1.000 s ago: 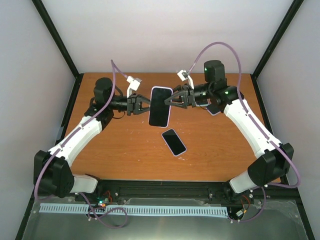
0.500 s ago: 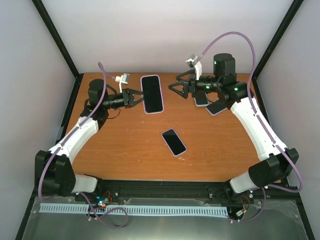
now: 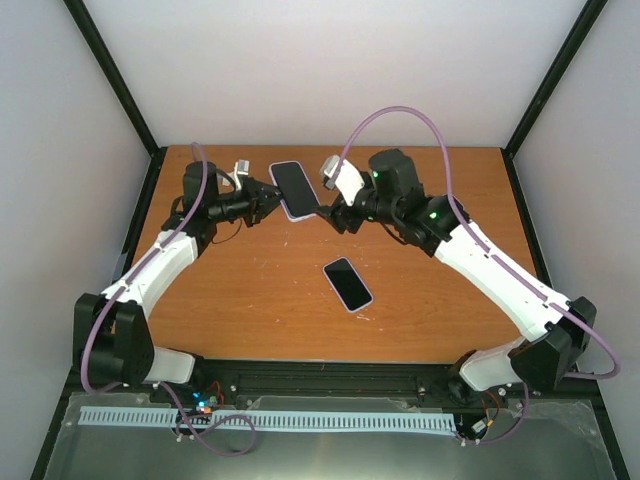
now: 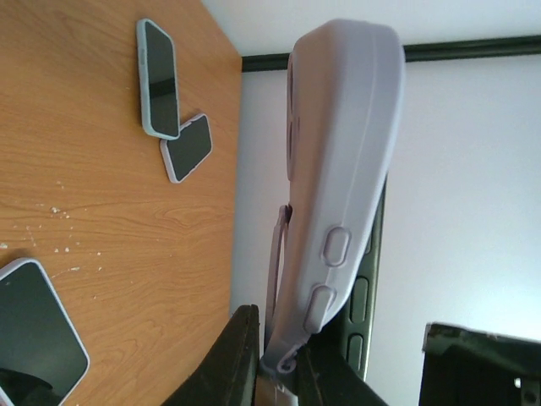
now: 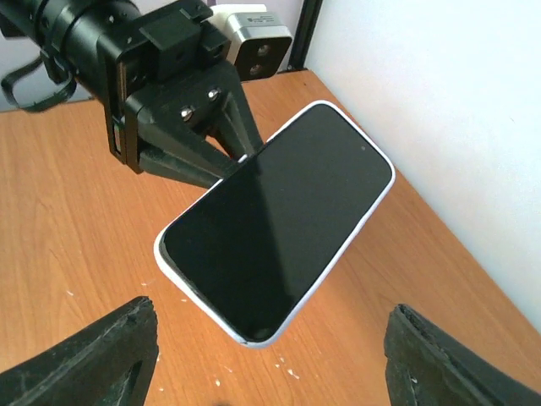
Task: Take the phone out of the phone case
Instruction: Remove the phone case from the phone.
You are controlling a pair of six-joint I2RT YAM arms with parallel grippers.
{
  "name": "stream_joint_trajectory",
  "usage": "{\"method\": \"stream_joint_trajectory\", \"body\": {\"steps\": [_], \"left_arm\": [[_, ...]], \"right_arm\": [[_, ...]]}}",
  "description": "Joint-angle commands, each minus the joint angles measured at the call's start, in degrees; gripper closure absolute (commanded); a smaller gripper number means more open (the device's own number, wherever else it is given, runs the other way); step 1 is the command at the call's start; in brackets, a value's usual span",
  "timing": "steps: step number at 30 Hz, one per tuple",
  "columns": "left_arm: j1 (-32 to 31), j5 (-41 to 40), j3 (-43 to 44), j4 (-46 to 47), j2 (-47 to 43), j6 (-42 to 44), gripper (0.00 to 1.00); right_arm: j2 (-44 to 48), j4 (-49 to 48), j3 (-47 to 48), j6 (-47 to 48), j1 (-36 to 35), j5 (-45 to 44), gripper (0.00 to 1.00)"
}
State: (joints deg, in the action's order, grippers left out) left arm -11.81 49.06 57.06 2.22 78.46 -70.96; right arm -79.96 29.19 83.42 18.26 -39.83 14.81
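Black-screened phone (image 5: 275,224) sits in its pale lilac rubbery case (image 4: 342,169), not out yet. Left gripper (image 3: 268,200) is clamped tight on the middle of one long side, holding it tilted in the air near the wooden table's (image 3: 250,300) far edge. Right gripper (image 3: 330,213) is spread wide and empty at one end. Bare wood below; second cased phone (image 3: 348,283) lies flat mid-table, well apart.

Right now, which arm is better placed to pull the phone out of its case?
Right. The left gripper is shut on the case edge, holding it above the table, so it is busy. The right gripper is open and empty, facing the phone screen.
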Motion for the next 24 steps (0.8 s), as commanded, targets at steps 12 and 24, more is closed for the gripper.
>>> {"method": "stream_joint_trajectory", "body": {"steps": [12, 24], "left_arm": [[0.5, -1.2, 2.8, 0.4, 0.4, -6.3, 0.99], [0.5, -0.3, 1.9, 1.1, -1.0, -6.8, 0.99]], "right_arm": [[-4.4, -7.4, -1.7, 9.0, -12.3, -21.5, 0.35], [-8.7, -12.3, -2.5, 14.7, -14.4, -32.2, 0.42]]}}
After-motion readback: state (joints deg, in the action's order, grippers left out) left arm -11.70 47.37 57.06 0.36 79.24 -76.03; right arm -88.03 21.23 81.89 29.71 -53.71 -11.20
